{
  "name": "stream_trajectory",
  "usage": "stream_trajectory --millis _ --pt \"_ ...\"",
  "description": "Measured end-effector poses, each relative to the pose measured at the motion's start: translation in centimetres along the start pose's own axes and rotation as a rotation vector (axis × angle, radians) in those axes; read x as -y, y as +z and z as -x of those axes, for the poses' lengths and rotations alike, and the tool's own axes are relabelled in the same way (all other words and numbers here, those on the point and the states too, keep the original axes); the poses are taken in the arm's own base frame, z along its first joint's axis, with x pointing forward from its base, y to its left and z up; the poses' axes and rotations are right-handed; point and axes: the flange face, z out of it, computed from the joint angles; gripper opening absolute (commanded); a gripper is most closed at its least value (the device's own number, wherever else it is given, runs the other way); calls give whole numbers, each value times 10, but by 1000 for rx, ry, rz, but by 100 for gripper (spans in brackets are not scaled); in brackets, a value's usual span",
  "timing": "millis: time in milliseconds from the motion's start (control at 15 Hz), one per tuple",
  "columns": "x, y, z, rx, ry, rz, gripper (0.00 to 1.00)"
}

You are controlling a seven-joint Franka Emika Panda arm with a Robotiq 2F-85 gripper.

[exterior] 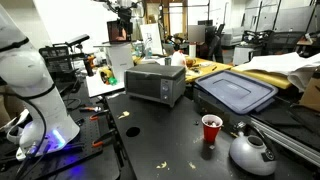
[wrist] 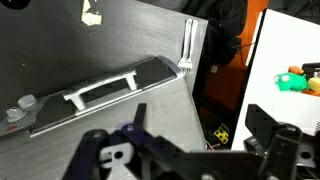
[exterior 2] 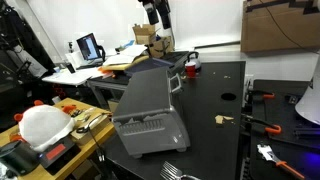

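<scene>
The gripper hangs high with its jaws spread wide, holding nothing. It is above the toaster oven, which sits by one edge of the black table. A red cup stands well apart.

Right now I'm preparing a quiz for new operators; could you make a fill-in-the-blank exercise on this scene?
The cup on the black table is ____ in colour.
The claw hangs high over the toaster oven, its jaws ____.
The bin beside the toaster oven has a ____ lid.
Missing words: red; open; blue.
</scene>
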Motion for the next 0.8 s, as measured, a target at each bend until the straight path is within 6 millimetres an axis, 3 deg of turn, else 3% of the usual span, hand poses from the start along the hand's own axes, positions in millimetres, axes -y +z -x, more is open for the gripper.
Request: stream_trajectory --millis 400,800 --pt "-3 0 -1 0 4 2 100" --pt "-23 -4 -6 -7 45 -2 100"
